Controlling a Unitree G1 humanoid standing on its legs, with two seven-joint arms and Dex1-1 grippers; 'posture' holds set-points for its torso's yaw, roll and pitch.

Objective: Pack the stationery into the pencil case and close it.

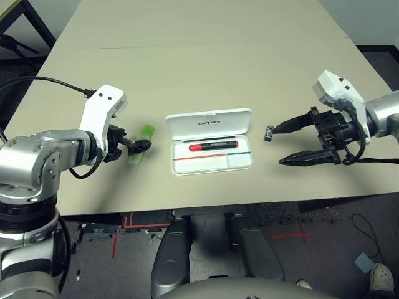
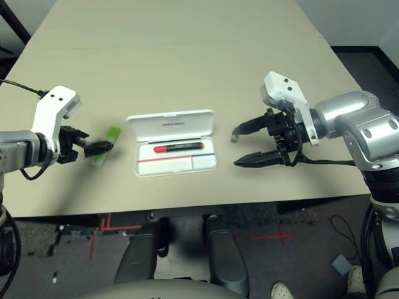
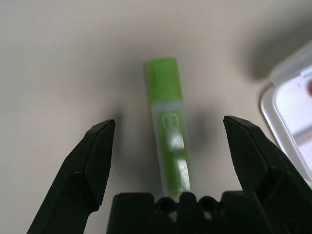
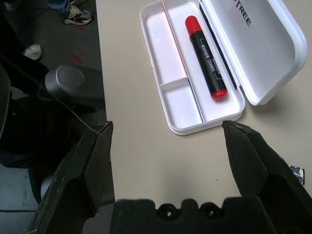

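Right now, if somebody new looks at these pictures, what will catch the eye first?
First the open white pencil case in the table's middle, a red-and-black marker already lying inside. Left of it lies a lime-green stick, with the left gripper open around it, not touching. To the right, the right gripper hangs open beside a tiny dark piece.

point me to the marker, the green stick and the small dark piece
red-and-black marker (image 1: 213, 146), left eye view, mid-barrel, lying in the open case
lime-green and white flat stick (image 3: 168, 141), left wrist view, mid-body
tiny dark grey-silver piece (image 1: 269, 133), left eye view, its centre
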